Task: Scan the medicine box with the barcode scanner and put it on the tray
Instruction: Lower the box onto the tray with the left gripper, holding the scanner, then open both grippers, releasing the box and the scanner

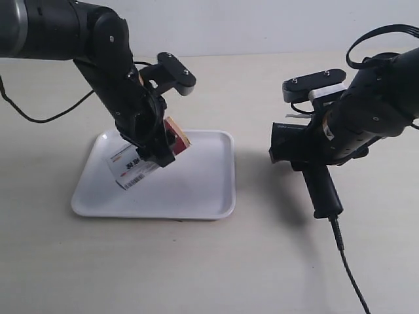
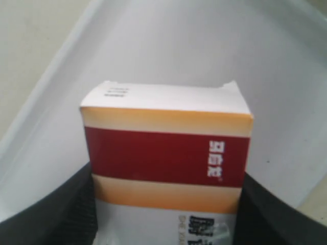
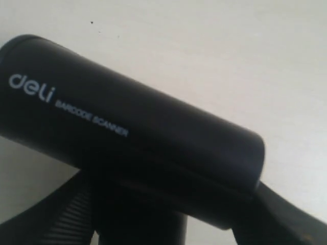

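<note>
Exterior view: left gripper (image 1: pixel 154 147) clamps medicine box (image 1: pixel 141 160) tilted low over tray (image 1: pixel 196 190), likely for set-down, contact unclear; right gripper (image 1: pixel 327 140) closed around barcode scanner (image 1: pixel 308 160), head aimed toward box, held off to side; scanner reads "deli BARCODE SCANNER"; box print: small white characters on red band, illegible
</note>
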Available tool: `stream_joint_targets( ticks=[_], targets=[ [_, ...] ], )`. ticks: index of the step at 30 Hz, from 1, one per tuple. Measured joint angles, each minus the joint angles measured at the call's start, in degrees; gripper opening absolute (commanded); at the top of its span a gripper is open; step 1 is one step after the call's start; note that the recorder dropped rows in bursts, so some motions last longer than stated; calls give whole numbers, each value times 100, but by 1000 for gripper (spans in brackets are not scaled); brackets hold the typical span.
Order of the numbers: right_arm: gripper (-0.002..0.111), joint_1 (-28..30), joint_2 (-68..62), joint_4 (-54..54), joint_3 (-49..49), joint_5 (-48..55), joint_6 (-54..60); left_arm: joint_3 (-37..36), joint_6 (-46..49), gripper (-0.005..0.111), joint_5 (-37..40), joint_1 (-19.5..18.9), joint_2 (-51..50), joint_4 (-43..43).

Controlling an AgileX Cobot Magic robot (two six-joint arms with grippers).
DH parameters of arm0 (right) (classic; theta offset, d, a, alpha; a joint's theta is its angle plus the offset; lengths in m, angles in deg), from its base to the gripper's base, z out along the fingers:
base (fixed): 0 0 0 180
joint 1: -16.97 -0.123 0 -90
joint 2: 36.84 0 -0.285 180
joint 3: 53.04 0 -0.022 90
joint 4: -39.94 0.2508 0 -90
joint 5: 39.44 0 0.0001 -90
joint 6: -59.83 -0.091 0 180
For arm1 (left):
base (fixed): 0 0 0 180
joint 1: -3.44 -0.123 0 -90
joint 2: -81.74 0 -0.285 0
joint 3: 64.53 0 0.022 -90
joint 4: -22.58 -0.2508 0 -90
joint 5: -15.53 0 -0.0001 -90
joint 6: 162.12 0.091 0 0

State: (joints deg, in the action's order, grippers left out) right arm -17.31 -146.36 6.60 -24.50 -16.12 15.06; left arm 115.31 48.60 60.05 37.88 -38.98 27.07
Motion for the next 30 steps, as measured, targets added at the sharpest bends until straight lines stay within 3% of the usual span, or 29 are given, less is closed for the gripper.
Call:
stream_joint_targets(
  ticks=[10,13,15,19,25,28,30],
  targets=[
    [0,11,-318,0,-10,-271,-12,0,176,0,-453,184,-133,36],
    [8,11,-318,0,-10,-279,-87,0,176,3,-477,184,-348,36],
    [19,11,-329,0,-10,-279,-192,0,176,13,-506,184,-496,36],
    [49,11,-327,0,-10,-279,-314,0,176,48,-604,184,-599,13],
    [88,11,-331,0,-10,-317,-447,0,199,81,-705,184,-621,13],
    [99,11,-296,0,-63,-242,-455,0,199,95,-719,184,-621,13],
    [101,11,-164,11,-122,-109,-470,0,209,101,-719,184,-621,13]
  ],
)
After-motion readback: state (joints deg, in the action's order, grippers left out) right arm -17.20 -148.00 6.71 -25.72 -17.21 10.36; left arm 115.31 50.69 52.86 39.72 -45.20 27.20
